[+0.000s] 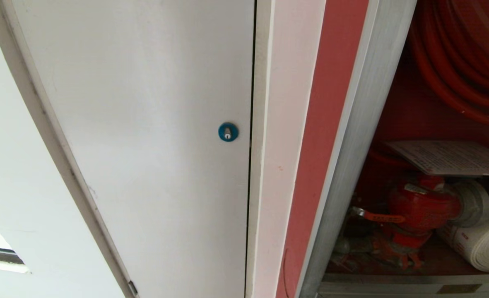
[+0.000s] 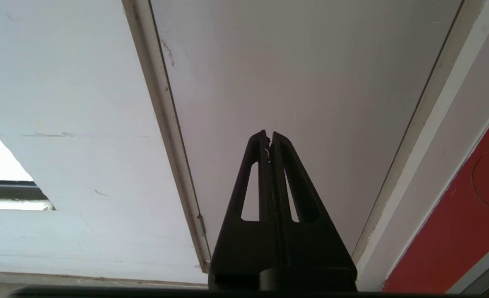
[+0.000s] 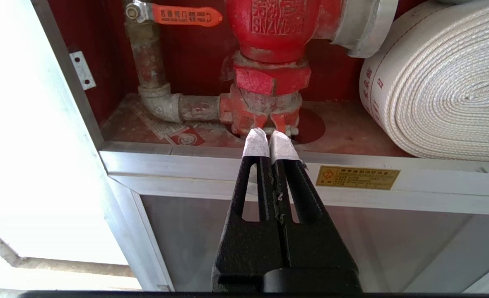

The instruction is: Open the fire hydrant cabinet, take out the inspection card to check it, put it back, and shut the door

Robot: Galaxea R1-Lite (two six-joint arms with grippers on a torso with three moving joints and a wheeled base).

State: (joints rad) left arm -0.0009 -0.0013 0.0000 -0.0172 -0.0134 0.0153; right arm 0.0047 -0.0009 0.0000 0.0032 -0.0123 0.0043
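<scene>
One plain white door panel point(image 1: 145, 145) fills most of the head view, with one blue round lock point(image 1: 228, 132) near its right edge. Right of it, one tall brushed-silver fire hydrant cabinet point(image 1: 352, 136), red inside, stands open; its far side is cut off and a glass-fronted panel shows below its bottom sill. Inside: one white rolled hose point(image 3: 443, 82) at lower right, partly cut off; one coil of red hose reel point(image 1: 459, 54), upper part out of frame; one red hydrant valve point(image 3: 271, 37) with one orange lever handle point(image 3: 186, 15). One whitish inspection card point(image 1: 455, 157) with fine grid print lies flat just above the valve; text illegible. Right gripper point(image 3: 271, 136), white-taped tips pressed together and empty, sits low in front of the cabinet's bottom sill. Left gripper point(image 2: 269, 134), fingers together, empty, faces the white panel.
</scene>
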